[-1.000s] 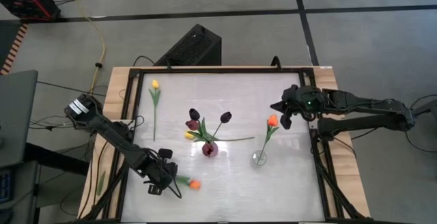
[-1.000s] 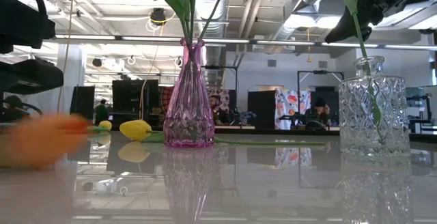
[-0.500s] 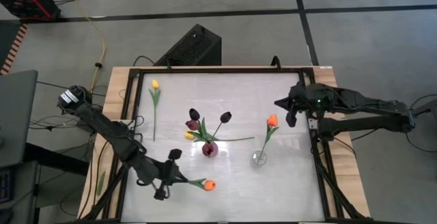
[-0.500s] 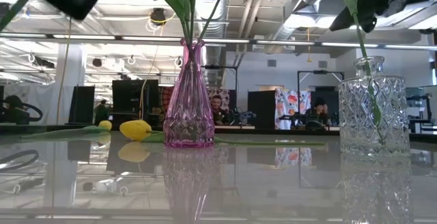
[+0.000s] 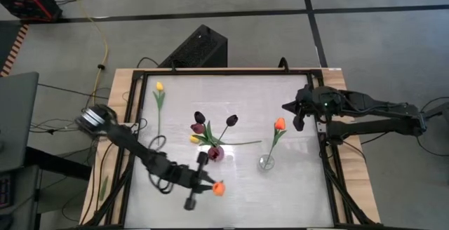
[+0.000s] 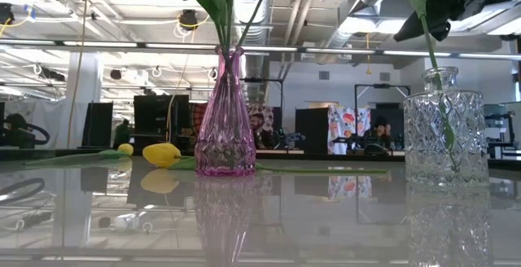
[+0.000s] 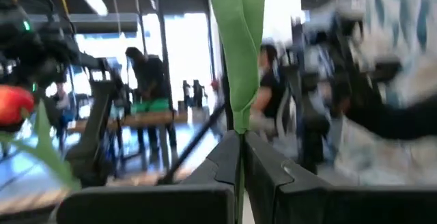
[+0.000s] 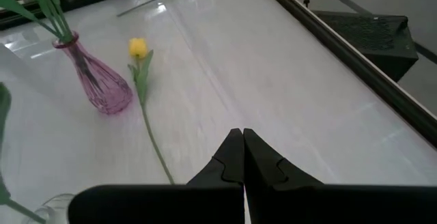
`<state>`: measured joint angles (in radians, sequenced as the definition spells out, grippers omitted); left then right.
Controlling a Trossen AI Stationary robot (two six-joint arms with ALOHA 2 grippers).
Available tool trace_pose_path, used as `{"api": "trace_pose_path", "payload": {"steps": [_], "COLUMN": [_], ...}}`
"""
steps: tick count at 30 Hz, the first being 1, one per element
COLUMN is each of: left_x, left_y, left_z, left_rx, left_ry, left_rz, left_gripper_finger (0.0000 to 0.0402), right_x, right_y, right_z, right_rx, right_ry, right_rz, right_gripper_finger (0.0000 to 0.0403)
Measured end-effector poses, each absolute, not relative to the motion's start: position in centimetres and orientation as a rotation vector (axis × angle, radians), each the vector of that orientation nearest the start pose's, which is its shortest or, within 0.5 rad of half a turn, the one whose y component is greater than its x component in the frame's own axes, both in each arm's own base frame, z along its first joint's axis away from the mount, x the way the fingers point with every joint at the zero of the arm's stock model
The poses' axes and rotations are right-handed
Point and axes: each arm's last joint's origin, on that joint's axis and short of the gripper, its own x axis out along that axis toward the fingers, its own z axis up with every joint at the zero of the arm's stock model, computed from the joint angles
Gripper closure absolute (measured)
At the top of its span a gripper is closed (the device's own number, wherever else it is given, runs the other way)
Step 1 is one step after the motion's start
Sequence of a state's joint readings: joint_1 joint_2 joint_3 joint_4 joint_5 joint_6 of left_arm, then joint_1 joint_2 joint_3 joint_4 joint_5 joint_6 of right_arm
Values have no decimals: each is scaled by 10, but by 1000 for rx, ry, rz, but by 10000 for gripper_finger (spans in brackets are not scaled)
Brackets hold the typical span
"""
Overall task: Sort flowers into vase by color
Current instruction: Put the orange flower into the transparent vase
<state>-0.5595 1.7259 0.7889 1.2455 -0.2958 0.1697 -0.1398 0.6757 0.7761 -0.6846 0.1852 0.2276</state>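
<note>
High view shows us a glossy white surface [image 5: 238, 181] in a dark frame on light wood, standing on a grey tiled floor with cables and a black box [image 5: 198, 48] behind it; in the low view we see an open workshop beyond, with ceiling ducts and people seated far off. We count two vases: a pink vase [image 5: 215, 153] at the middle and a clear glass vase [image 5: 266, 163] to its right. We count seven flowers: three dark tulips [image 5: 205, 123] in the pink vase, one orange tulip [image 5: 280, 124] in the glass vase, two yellow tulips [image 5: 159, 87] lying on the surface, and another orange tulip [image 5: 218, 187] grasped by its stem in the clenched left claw [image 5: 203, 182] near the front. The right claw [image 5: 289, 108] hovers clenched and empty at the right side.
</note>
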Motion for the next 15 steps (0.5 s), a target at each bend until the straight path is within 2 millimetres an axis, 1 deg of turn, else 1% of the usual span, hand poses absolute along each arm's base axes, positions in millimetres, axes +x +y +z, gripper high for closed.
{"api": "trace_pose_path", "payload": {"steps": [5, 8, 10, 15], "left_x": [339, 365, 380, 417], "left_y": [-179, -179, -179, -174], "left_z": [231, 241, 247, 255], "left_rx": [24, 42, 72, 128], "left_ry": [-421, -457, -447, -338], "left_rz": [-252, -217, -196, -163], "left_gripper_finger": [401, 401, 401, 401], "right_x": [128, 128, 128, 126], "right_y": [-23, -23, -23, -23], "right_z": [298, 297, 297, 295], "right_rx": [205, 204, 204, 203], "right_ry": [568, 578, 579, 607], "right_rz": [-383, -384, -383, -383], "right_gripper_finger": [382, 382, 382, 382]}}
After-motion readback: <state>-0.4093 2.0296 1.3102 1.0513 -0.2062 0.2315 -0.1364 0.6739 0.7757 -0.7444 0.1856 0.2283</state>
